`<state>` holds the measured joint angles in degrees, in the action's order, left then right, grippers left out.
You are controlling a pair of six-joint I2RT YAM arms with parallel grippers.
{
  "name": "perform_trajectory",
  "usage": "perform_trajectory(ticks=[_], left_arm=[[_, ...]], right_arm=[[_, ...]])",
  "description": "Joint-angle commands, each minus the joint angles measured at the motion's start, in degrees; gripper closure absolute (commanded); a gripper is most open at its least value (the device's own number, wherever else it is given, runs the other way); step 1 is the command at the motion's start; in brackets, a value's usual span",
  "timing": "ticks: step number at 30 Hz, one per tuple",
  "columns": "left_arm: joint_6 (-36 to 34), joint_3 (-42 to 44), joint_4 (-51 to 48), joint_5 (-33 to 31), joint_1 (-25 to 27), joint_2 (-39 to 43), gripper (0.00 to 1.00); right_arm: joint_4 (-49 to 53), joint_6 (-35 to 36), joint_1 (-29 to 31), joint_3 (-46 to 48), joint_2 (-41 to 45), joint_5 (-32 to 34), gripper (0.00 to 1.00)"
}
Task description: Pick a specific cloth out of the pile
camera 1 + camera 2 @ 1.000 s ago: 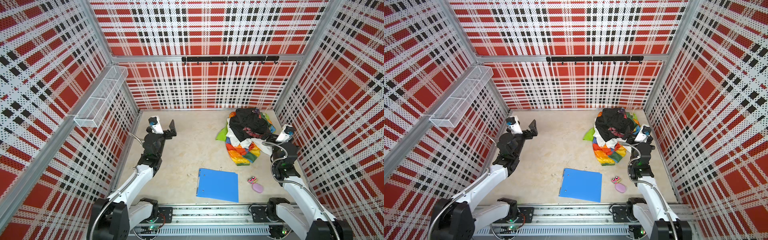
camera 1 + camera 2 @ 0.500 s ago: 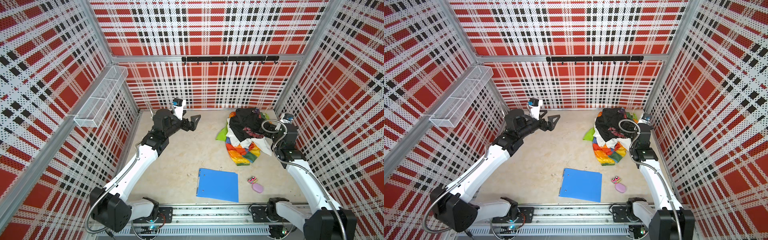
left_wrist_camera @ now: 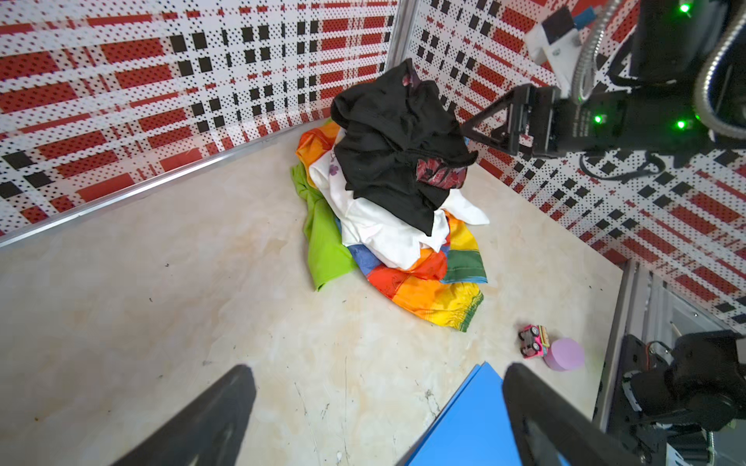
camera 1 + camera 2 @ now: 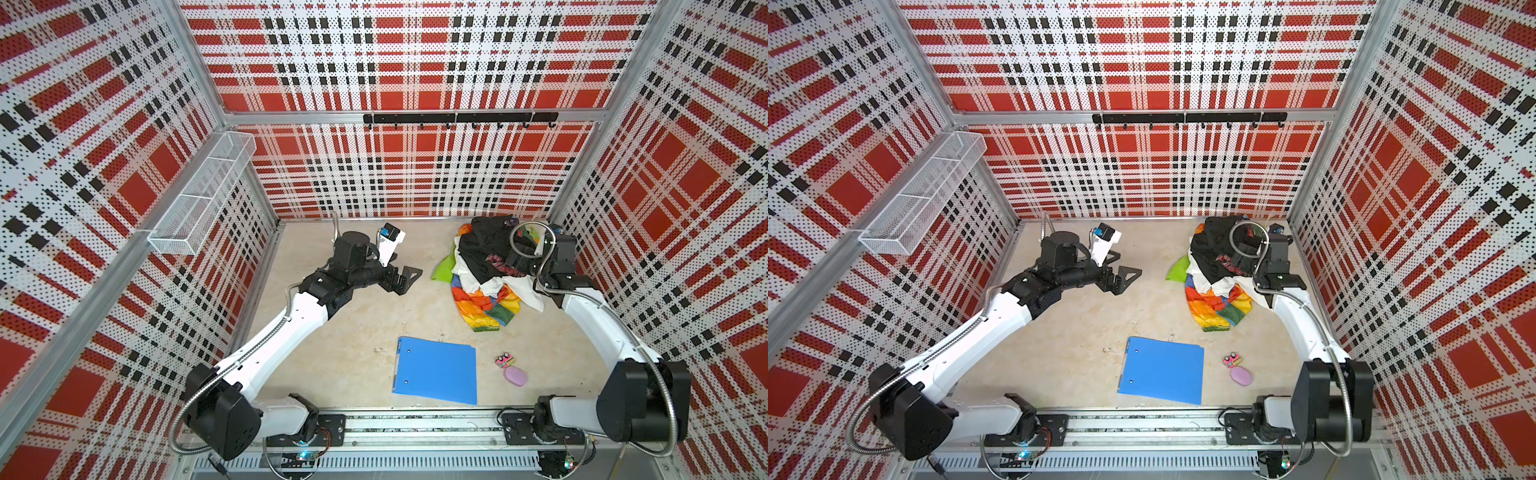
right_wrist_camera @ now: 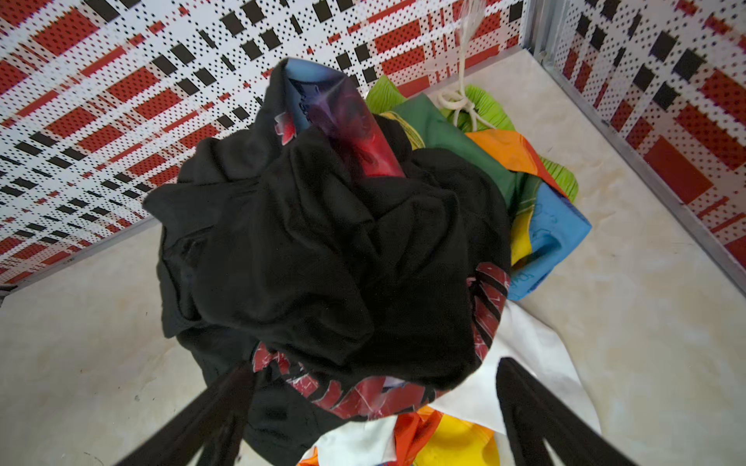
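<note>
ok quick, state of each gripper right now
left gripper: open, holding nothing
right gripper: open at the pile, holding nothing

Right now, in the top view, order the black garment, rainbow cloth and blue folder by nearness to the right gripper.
1. black garment, atop the pile, below the right gripper.
2. cloth, spilling from the pile's front.
3. blue folder, apart, middle front.
</note>
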<state>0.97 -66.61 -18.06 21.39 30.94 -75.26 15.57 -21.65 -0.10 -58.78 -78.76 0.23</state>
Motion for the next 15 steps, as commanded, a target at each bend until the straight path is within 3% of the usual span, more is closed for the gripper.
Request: perform_trajectory(ticks=[1, 5, 6, 12, 15], left_arm=[[-0.9, -0.5, -0.7, -1.5, 0.3, -0.4, 0.01], [-1.0, -0.5, -0.7, -2.5, 0.3, -0.3, 0.01], [-1.0, -0.5, -0.7, -2.7, 0.3, -0.2, 0.01], [-1.0, -0.5, -0.6, -2.5, 0.4, -0.1, 0.01], [-1.0, -0.5, -0.5, -2.6, 0.4, 0.1, 0.01]], right_arm=[[1.0, 0.6, -0.3, -4.4, -4.8, -2.3, 0.00], [0.7, -0.4, -0.3, -8.0, -11.7, -3.7, 0.01], [0.3, -0.6, -0.3, -8.9, -13.1, -3.9, 0.06], [0.8, -0.6, -0.3, -15.7, -19.8, -2.2, 0.68], [1.0, -0.8, -0.3, -19.7, -19.5, 0.0, 0.85]])
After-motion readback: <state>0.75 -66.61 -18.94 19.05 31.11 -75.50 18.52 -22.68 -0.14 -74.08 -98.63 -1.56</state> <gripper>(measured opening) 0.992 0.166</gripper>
